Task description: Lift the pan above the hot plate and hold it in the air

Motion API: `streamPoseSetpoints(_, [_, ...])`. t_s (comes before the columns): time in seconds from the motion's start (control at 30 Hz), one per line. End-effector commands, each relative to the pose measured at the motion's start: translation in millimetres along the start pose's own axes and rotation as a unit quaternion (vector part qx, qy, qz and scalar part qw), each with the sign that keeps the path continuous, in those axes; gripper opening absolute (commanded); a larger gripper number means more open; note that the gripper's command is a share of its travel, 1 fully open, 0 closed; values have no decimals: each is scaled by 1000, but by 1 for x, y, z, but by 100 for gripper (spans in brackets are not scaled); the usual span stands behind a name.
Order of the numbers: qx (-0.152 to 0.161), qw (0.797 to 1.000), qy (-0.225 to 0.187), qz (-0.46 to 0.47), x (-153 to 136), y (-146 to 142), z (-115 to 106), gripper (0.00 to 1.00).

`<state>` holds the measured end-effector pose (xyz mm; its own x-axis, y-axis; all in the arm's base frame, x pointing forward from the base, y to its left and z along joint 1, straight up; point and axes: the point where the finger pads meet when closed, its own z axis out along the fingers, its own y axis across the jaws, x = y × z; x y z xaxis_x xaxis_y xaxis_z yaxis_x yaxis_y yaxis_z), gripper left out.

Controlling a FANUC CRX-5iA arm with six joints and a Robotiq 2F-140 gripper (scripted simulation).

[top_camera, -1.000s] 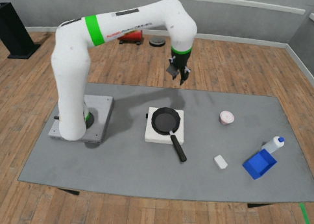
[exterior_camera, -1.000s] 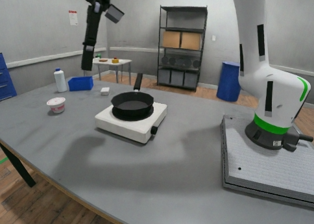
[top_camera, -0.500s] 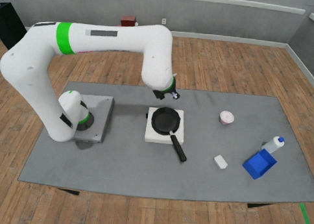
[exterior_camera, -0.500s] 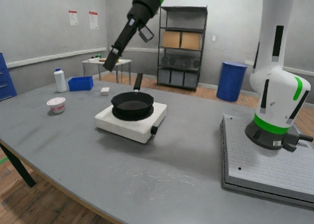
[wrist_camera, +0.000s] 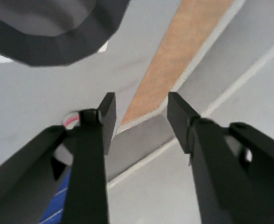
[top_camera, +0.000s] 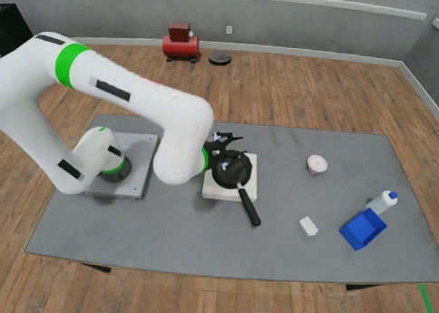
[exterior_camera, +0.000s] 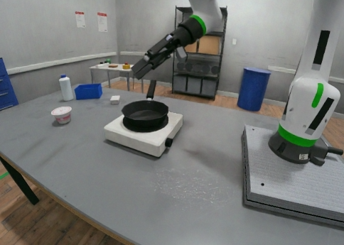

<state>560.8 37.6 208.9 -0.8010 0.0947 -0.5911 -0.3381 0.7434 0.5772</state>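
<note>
The black pan point(top_camera: 243, 175) point(exterior_camera: 145, 113) point(wrist_camera: 53, 37) sits on the white hot plate point(top_camera: 213, 190) point(exterior_camera: 142, 137) in the middle of the grey table. Its long handle point(top_camera: 249, 208) point(exterior_camera: 151, 89) juts out past the plate's edge. My gripper point(top_camera: 228, 163) point(exterior_camera: 137, 72) point(wrist_camera: 141, 105) hangs tilted in the air above the pan, apart from it. Its fingers stand partly closed with a clear gap, and nothing is between them. In the wrist view only the pan's rim shows at the top left, beyond the fingertips.
A yogurt cup point(top_camera: 317, 164) point(exterior_camera: 61, 114), a small white block point(top_camera: 308, 226) point(exterior_camera: 114, 99), a blue bin point(top_camera: 363, 229) point(exterior_camera: 88, 91) and a white bottle point(top_camera: 383, 200) point(exterior_camera: 65, 88) stand on the table beyond the hot plate. The arm's base plate point(top_camera: 136, 164) point(exterior_camera: 302, 185) lies on the other side.
</note>
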Motion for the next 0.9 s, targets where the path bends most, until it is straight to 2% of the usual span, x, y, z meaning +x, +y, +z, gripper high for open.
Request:
streamPoseSetpoints(0.0, [-29, 997, -58, 52, 10, -21, -17, 41])
streamPoseSetpoints(0.07, [-36, 993, -82, 74, 12, -30, -25, 41])
streamPoseSetpoints(0.13, [-36, 993, -82, 74, 12, -30, -25, 41])
streamPoseSetpoints(0.2, [-49, 984, -125, 115, 17, -47, -38, 41])
streamPoseSetpoints(0.4, [-69, 962, -196, 180, 22, -73, -61, 41])
streamPoseSetpoints(0.63, [-95, 919, -280, 261, 32, -108, -90, 41])
streamPoseSetpoints(0.7, [-95, 919, -280, 261, 32, -108, -90, 41])
streamPoseSetpoints(0.87, [-116, 869, -350, 330, 42, -139, -115, 41])
